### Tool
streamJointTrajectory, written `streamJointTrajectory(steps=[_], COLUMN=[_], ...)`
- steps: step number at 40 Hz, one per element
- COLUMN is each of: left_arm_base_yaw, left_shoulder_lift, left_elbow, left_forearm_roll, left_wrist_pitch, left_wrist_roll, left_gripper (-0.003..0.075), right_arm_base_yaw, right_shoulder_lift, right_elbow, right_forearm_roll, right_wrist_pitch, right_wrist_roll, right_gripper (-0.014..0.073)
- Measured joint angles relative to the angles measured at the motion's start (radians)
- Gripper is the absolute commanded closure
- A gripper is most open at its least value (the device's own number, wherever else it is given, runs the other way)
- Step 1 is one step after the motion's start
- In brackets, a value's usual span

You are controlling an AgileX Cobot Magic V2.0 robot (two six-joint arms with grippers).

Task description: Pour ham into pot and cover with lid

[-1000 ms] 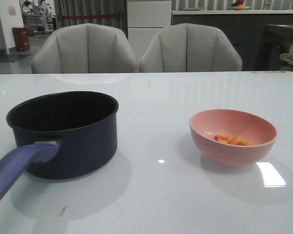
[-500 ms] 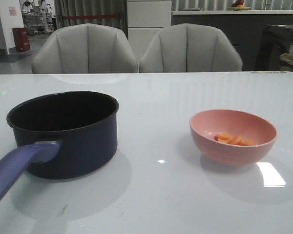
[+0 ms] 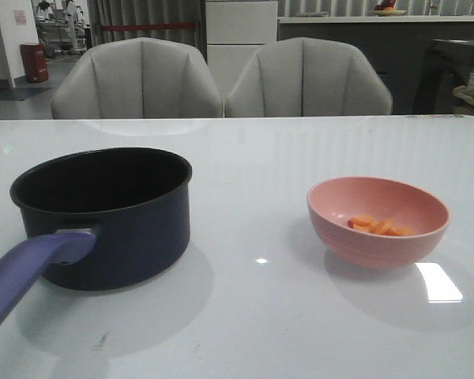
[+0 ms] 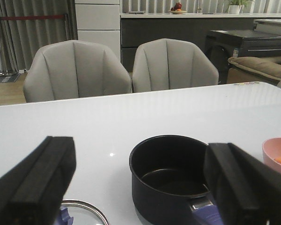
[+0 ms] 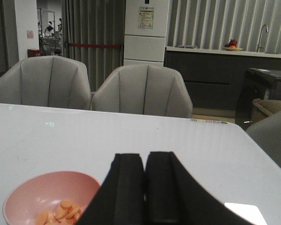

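Observation:
The dark navy pot (image 3: 103,217) stands at the left of the white table, its purple-blue handle (image 3: 28,276) pointing toward the near edge; its black inside is empty. It also shows in the left wrist view (image 4: 171,176). Orange ham slices (image 3: 377,227) lie in a pink bowl (image 3: 377,223) at the right, also in the right wrist view (image 5: 61,212). The glass lid (image 4: 84,212) shows its metal rim and blue knob in the left wrist view. My left gripper (image 4: 140,187) is open, in front of the pot. My right gripper (image 5: 144,161) is shut and empty, beside the bowl. Neither gripper shows in the front view.
Two grey chairs (image 3: 221,79) stand behind the table's far edge. A bright light reflection (image 3: 438,282) lies on the table near the pink bowl. A dark counter and cabinets lie beyond the chairs.

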Motion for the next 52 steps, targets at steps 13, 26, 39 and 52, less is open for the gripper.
streamJointTrajectory(steps=[13,26,39,52], left_arm_base_yaw=[0.0,0.0,0.0,0.0], left_shoulder_lift=[0.0,0.0,0.0,0.0], left_elbow=[0.0,0.0,0.0,0.0], left_forearm_roll=[0.0,0.0,0.0,0.0], left_wrist_pitch=[-0.008,-0.014,-0.016,-0.016], left_wrist_roll=[0.0,0.0,0.0,0.0], left_gripper=[0.0113,0.0113,0.0113,0.0113], right_arm_base_yaw=[0.0,0.0,0.0,0.0], right_shoulder_lift=[0.23,0.412,0.78,1.308], right_elbow=[-0.266,-0.301,-0.538,-0.844], right_forearm_roll=[0.006,0.059,0.26,0.296], right_wrist_pitch=[0.308,0.339,0.48,0.69], right_wrist_roll=[0.0,0.0,0.0,-0.047], right_gripper=[0.0456,0.026,0.0153,0.0153])
